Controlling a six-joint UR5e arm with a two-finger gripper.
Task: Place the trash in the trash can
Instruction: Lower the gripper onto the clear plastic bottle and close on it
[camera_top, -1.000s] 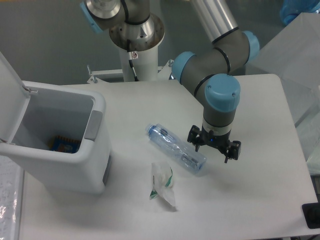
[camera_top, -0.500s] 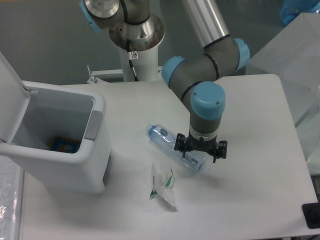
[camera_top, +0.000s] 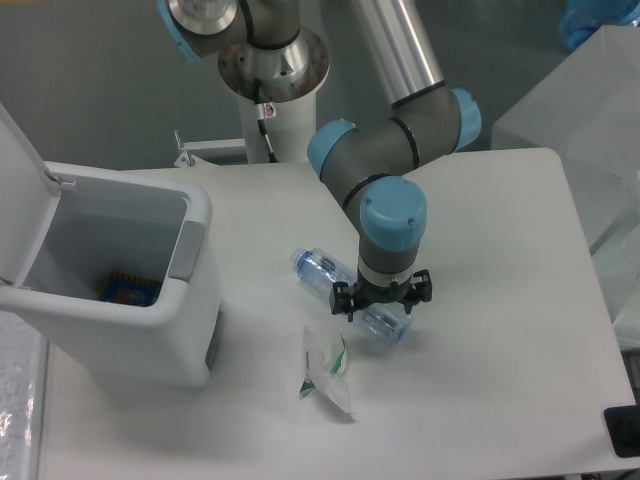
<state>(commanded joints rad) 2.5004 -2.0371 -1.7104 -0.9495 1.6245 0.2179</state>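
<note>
The trash lies on the white table as two pieces. A clear, blue-tinted crushed bottle (camera_top: 330, 275) lies diagonally at mid-table, its near end partly covered by my gripper. A crumpled clear wrapper with green markings (camera_top: 325, 368) lies just in front of it. My gripper (camera_top: 382, 300) hangs open directly over the bottle's lower right part, one finger on each side, low above it. The trash can (camera_top: 120, 280) stands at the left, a white boxy bin with its flip lid (camera_top: 18, 190) raised and a grey front panel.
Something blue and orange (camera_top: 128, 288) lies on the bin's floor. The arm's white base column (camera_top: 275, 110) stands at the back edge of the table. A dark object (camera_top: 625, 430) sits at the table's front right corner. Translucent plastic sheeting is at the right.
My gripper has travelled left from beside the bottle's right end to a spot straight over the bottle, still open. Bottle, wrapper and bin have not moved.
</note>
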